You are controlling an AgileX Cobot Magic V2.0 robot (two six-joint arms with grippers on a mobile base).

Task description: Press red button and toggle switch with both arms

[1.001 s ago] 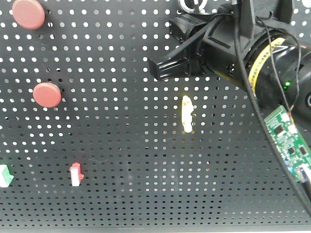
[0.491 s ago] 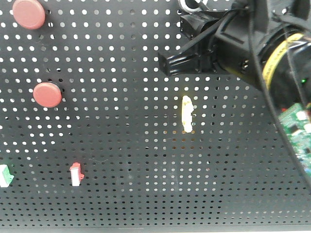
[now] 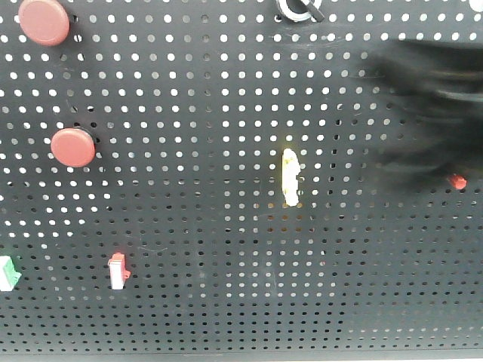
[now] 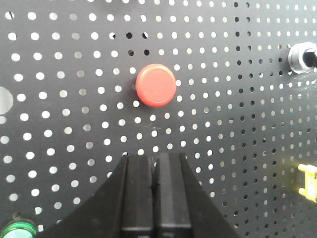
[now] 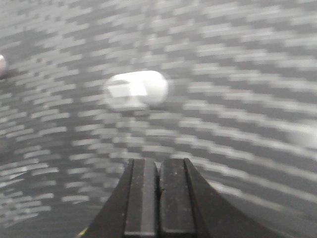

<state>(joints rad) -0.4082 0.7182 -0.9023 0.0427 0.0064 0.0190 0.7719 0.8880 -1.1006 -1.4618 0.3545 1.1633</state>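
The red button (image 4: 156, 85) is a round matte disc on the black pegboard, straight above my left gripper (image 4: 154, 158), which is shut and empty, apart from the button. In the front view the red button (image 3: 44, 20) sits at the top left; the left gripper is out of that view. The toggle switch (image 3: 457, 182) shows as a metal piece with a dark lever at the top edge, left of the dark blur of my right arm (image 3: 430, 105). My right gripper (image 5: 158, 161) is shut on nothing, in front of a motion-blurred board.
A second red disc (image 3: 73, 146) sits upper left. A yellow oval lever (image 3: 290, 176) is mid-board, a red-and-white rocker (image 3: 117, 271) and a green part (image 3: 6, 273) lower left, the metal toggle switch (image 3: 298, 9) at the top. A green button (image 4: 17, 230) shows bottom left.
My right arm has swept from the upper middle to the right edge and is now a blur. The small red piece has come into view beneath it.
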